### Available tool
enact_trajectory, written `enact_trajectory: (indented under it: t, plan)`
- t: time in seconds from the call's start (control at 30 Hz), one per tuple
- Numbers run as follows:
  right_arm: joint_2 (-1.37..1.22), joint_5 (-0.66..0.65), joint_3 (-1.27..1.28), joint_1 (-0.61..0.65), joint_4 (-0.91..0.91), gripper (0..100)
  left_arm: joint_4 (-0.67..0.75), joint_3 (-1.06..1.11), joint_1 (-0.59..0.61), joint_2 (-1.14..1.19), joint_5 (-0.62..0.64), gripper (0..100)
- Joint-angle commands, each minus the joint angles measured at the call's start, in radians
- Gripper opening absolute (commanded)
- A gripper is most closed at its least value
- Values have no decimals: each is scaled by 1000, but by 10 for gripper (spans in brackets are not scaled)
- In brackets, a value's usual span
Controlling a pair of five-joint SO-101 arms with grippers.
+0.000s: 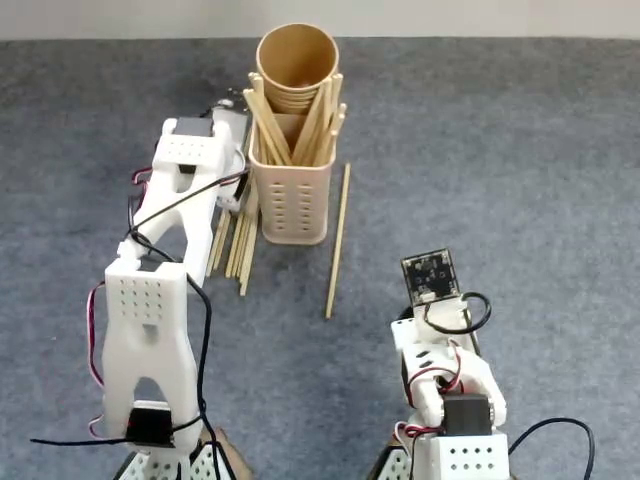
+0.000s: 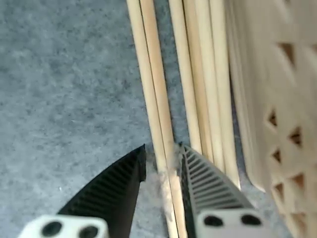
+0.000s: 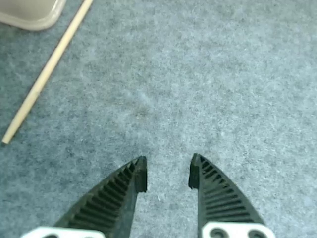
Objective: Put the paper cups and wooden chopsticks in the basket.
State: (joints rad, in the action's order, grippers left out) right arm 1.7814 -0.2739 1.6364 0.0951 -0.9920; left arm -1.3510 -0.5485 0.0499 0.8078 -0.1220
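Left gripper [image 2: 163, 161]: fingers apart, straddling loose chopsticks [image 2: 157, 89] beside basket [image 1: 290, 215]. Right gripper [image 3: 167, 173]: fingers apart, empty. Paper cups [image 1: 297, 50] basketed; several chopsticks lie outside.

The left arm [image 1: 150, 300] and right arm [image 1: 430, 355] are white plastic with black servo blocks and red and black cables; the left bears a grid of small holes. The left gripper [image 2: 163, 166] and right gripper [image 3: 167, 171] have black, ribbed, pointed fingers on white bases.

Bright, even, diffuse light; soft faint shadow at the basket's [image 1: 290, 200] foot.
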Motion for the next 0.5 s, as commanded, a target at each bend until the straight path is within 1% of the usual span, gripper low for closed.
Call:
enact_trajectory:
  t: [0.0,0.13,0.27,0.37,0.47]
  plan:
    - [12,5,1,12,21,149,18,-10,18,8,-11,139]
    - [12,5,1,12,21,149,17,-10,16,42,-9,129]
    - [12,5,1,12,21,149,8,-15,48,51,-9,0]
    - [12,5,1,12,21,149,-66,-90,104,16,-9,5]
    - [12,5,1,12,21,149,-173,-220,150,-22,-11,4]
